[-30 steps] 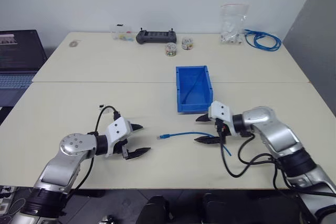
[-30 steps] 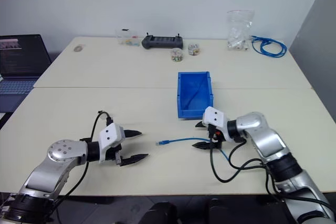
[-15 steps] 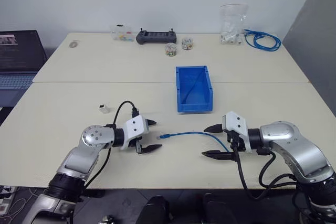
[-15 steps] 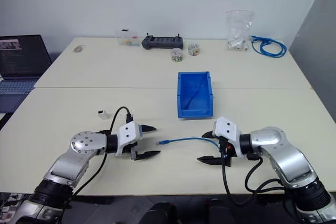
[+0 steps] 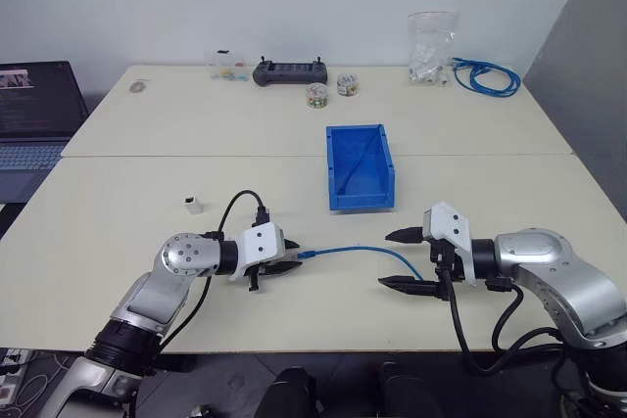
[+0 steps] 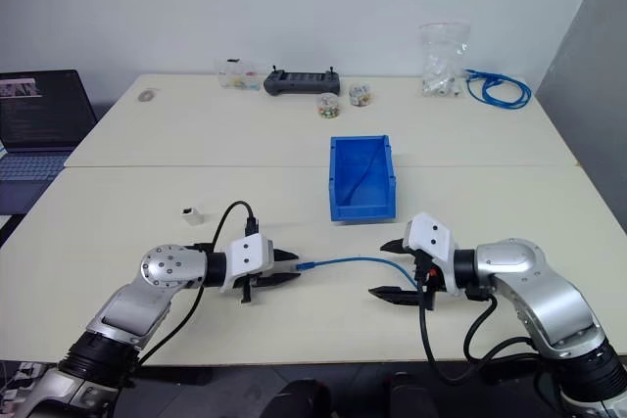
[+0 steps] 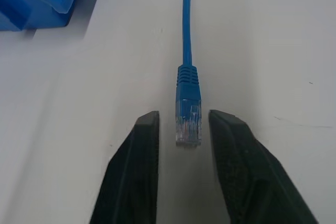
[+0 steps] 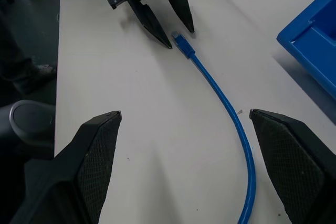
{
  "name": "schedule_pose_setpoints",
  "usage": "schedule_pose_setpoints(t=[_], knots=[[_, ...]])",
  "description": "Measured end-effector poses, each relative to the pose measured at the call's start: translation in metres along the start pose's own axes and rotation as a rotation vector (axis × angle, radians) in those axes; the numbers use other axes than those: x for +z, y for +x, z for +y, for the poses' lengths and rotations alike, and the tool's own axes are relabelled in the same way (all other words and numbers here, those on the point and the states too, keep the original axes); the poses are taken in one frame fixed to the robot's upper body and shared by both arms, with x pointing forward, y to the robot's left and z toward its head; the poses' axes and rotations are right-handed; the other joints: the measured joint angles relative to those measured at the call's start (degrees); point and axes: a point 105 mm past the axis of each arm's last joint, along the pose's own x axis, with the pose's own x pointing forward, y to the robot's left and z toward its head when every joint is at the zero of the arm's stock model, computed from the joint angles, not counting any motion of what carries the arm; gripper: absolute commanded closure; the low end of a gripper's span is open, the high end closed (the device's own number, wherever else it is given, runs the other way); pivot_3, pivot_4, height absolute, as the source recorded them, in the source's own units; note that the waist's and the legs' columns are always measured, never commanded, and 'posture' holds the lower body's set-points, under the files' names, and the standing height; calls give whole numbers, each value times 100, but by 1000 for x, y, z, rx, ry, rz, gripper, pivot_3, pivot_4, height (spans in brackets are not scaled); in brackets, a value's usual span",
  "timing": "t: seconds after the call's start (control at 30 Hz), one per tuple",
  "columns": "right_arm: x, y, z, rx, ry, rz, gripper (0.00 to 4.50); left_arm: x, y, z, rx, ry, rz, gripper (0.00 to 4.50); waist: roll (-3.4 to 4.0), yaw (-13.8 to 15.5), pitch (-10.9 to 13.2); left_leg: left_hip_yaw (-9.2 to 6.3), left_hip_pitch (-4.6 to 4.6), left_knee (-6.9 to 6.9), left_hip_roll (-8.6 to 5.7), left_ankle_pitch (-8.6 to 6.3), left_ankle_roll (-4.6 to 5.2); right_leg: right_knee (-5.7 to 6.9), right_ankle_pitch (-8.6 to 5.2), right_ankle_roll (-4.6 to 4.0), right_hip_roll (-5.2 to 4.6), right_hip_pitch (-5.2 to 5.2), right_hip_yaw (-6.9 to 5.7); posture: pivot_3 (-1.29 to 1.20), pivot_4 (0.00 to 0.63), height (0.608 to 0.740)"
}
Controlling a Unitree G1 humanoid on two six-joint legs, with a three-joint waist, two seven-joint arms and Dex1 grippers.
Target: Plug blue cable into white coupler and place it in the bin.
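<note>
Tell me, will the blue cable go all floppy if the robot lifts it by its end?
Probably floppy: the cable is thin and already lies in a loose curve on the table, so the rest would likely droop and drag. It looks light. The clear plug sitting between the left gripper's fingers looks hard, so it should stay stiff.

The blue cable [image 5: 372,251] lies on the table [image 5: 294,183] before the bin [image 5: 360,179], the white coupler [image 5: 193,205] far left.
</note>
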Motion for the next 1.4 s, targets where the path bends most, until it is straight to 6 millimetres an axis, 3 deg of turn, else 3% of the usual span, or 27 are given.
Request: schedule_pose_setpoints(t=[0.07, 0.13, 0.37, 0.57, 0.77, 0.83, 1.0, 1.17, 1.4], knots=[[1, -1, 3, 2, 9, -4, 346, -1, 0, 1, 9, -3, 5, 4027, 0, 0, 0, -1, 0, 0, 0, 0, 0, 0, -11, 19, 0, 1, 0, 0, 150, 740], [2, -1, 4, 4, 17, -8, 346, -1, 0, 1, 14, -3, 9, 4254, 0, -2, 0, -1, 1, 0, 0, 0, 0, 0, -12, 20, 0, 1, 0, 0, 150, 740], [2, -6, 7, -12, 39, -7, 346, 0, -1, 1, 9, -37, 29, 4254, 0, -13, -1, -1, 0, 0, 2, 0, 0, 0, -13, 21, 1, 1, 0, 0, 150, 740], [16, -13, 6, -50, 38, -89, 346, 6, -9, -5, -61, -214, 40, 4254, -6, -76, 3, -4, -8, -2, 5, -1, 1, 0, -13, 22, 4, -4, -3, 0, 150, 740], [28, -16, 16, -57, 79, -191, 346, 48, -10, -10, -183, -303, -83, 4254, -25, -53, 17, -11, -22, 2, 0, 0, 0, -4, -14, 22, 3, -9, -3, 0, 150, 740], [27, -17, 20, -56, 92, -203, 346, 65, -13, -6, -191, -308, -139, 4254, -25, -31, 17, -10, -22, 2, 0, -1, 0, -5, -14, 22, 2, -9, -2, 0, 150, 740], [13, -21, 29, -57, 193, -201, 346, 83, -18, -1, -209, -365, -233, 4254, -25, -25, 17, -6, -19, 1, 1, -1, 0, -4, -14, 23, 3, -9, -1, 0, 150, 740], [17, -17, 23, -72, 359, -320, 346, 111, -19, 13, -211, -453, -407, 4254, -32, -15, 20, -6, -19, 3, 1, 0, 0, -4, -14, 23, 3, -9, 1, 0, 150, 740], [39, -9, 9, -89, 421, -443, 346, 117, -20, 13, -259, -572, -477, 4254, -31, -33, 21, -5, -19, 1, 0, 0, -1, -3, -9, 14, 3, -12, 2, 0, 150, 740]])
